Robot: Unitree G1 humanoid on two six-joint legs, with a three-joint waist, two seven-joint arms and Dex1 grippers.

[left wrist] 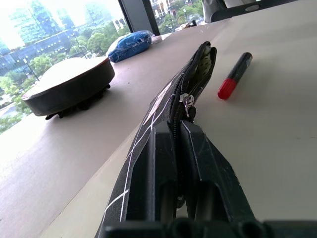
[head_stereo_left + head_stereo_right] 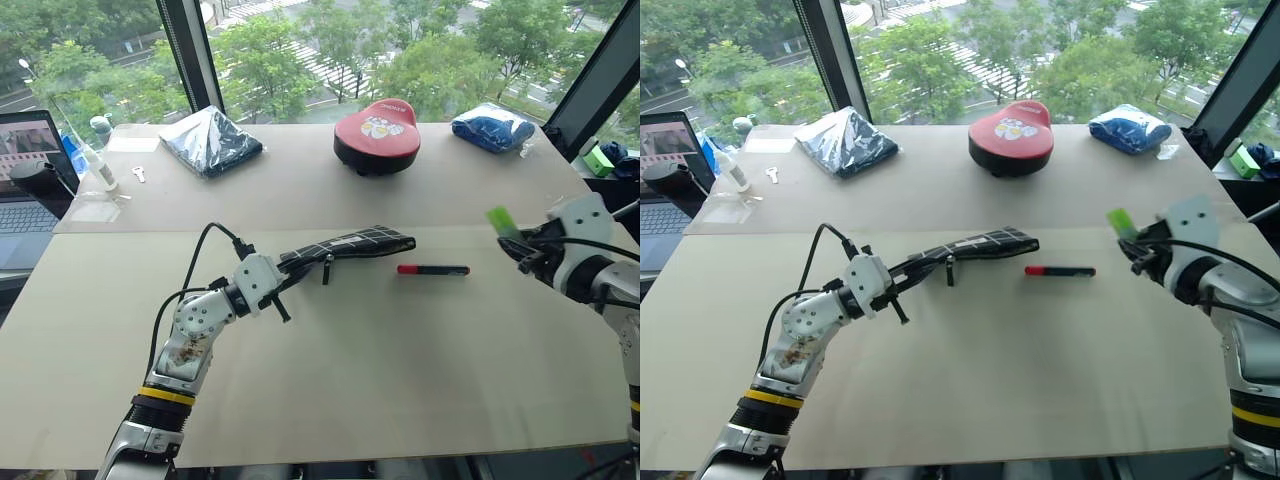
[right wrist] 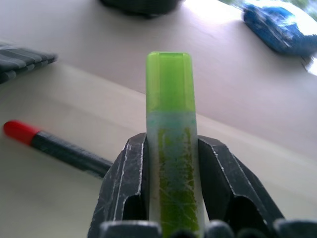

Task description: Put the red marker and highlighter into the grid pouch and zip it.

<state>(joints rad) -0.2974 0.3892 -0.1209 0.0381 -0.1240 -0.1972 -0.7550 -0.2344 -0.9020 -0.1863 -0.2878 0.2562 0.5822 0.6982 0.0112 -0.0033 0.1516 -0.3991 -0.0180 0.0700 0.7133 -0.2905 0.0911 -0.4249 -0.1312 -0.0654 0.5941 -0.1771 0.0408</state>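
The grid pouch [image 2: 350, 245] is held up over the middle of the table, its near end pinched by my left gripper [image 2: 285, 272], which is shut on it. In the left wrist view the pouch [image 1: 168, 99] runs away from the fingers with its far end gaping open. The red marker [image 2: 433, 270] rests flat on the table just right of the pouch's open end, red cap toward the pouch. My right gripper [image 2: 522, 250] hovers above the table at the right, shut on the light-green highlighter [image 3: 171, 144], whose green cap sticks out past the fingertips.
A red and black round case [image 2: 377, 135] sits at the back centre, a dark plastic-wrapped bundle [image 2: 212, 140] at the back left, and a blue bundle [image 2: 492, 128] at the back right. A laptop [image 2: 25, 180] and a bottle [image 2: 100, 160] stand at the far left edge.
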